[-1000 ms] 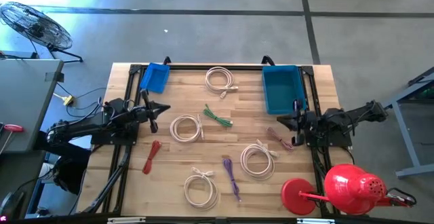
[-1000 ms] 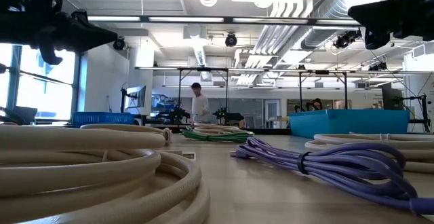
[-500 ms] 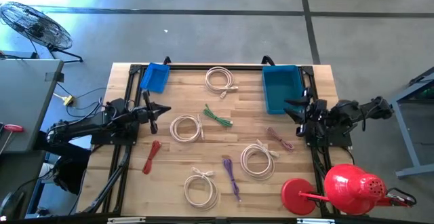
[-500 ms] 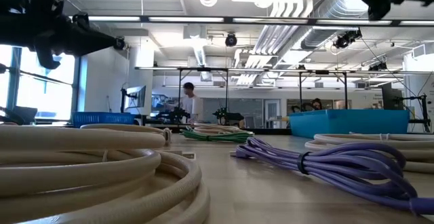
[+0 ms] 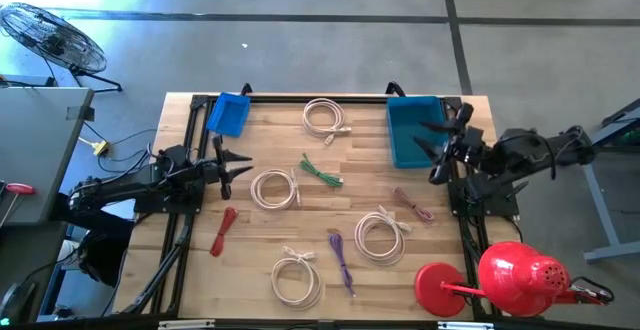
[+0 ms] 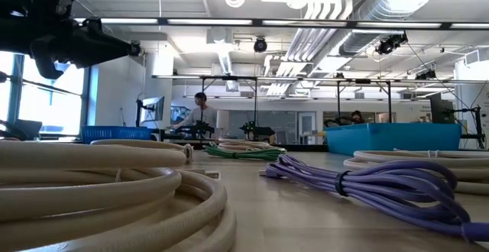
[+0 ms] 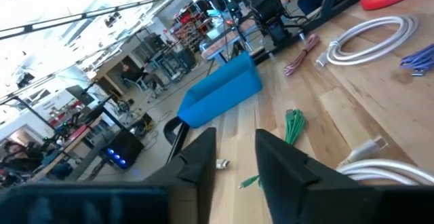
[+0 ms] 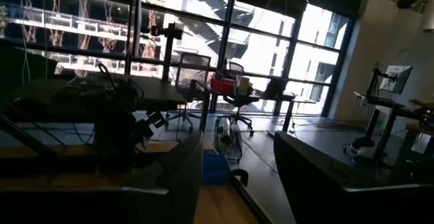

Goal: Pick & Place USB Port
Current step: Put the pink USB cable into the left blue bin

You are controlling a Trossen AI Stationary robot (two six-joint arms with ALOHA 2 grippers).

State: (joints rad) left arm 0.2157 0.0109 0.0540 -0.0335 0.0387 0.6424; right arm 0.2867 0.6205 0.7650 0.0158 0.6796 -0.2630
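Hovering my right gripper (image 5: 432,142) parted, empty, over large blue bin (image 5: 412,130), frame upper right; left gripper (image 5: 240,167) parted, empty, left-centre.

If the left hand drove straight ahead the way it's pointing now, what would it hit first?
Most likely the cream coiled cable lying just ahead of the left hand, with the green bundled cable beyond it. The hand seems raised above the wooden table, so at its present height it might pass over both.

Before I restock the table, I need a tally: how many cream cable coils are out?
4: one coil at the back between the blue bins, one left of centre, one right of centre, one at the front edge. None look hidden.
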